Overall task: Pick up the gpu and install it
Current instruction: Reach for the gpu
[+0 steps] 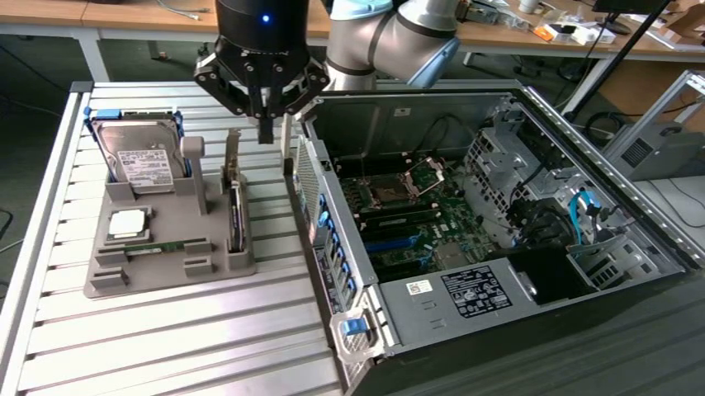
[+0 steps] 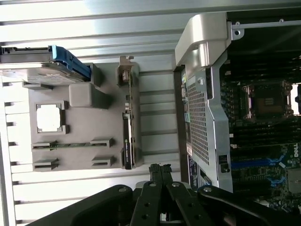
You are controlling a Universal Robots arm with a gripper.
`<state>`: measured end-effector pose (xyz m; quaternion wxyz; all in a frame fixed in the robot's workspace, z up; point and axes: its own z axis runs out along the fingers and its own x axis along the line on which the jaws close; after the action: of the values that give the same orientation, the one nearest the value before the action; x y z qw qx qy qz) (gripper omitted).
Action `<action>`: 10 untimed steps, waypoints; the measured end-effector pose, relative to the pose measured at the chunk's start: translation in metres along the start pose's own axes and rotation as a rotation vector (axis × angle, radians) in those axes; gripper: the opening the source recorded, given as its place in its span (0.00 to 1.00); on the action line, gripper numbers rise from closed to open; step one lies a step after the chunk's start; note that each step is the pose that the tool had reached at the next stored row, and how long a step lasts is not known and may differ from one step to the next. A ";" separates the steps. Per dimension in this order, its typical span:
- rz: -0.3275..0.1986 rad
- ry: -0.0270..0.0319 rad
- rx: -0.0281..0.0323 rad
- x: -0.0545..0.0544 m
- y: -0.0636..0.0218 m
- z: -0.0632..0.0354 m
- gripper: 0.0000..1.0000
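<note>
The gripper [image 1: 266,136] hovers over the slatted desk [image 1: 165,346], fingers pressed together and holding nothing; the gpu [image 1: 234,202] stands on edge in the grey tray [image 1: 165,227], close below. The open computer case [image 1: 496,206] sits just beside it, toward the exterior view's right.

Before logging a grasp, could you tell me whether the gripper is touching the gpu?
Apart: the wrist view shows bare table between gripper and gpu.
</note>
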<state>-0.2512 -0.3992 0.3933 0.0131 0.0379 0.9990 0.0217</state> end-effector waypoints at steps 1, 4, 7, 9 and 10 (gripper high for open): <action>0.000 0.0000 -0.0001 0.001 0.0000 0.0000 0.11; 0.000 0.0000 0.0000 0.002 -0.0002 -0.0001 0.11; 0.000 0.0000 0.0000 0.005 -0.0004 -0.0001 0.11; 0.000 0.0000 0.0000 0.006 -0.0005 -0.0002 0.11; 0.000 0.0000 0.0000 0.007 -0.0005 -0.0002 0.11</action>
<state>-0.2582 -0.3992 0.3933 0.0131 0.0379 0.9990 0.0217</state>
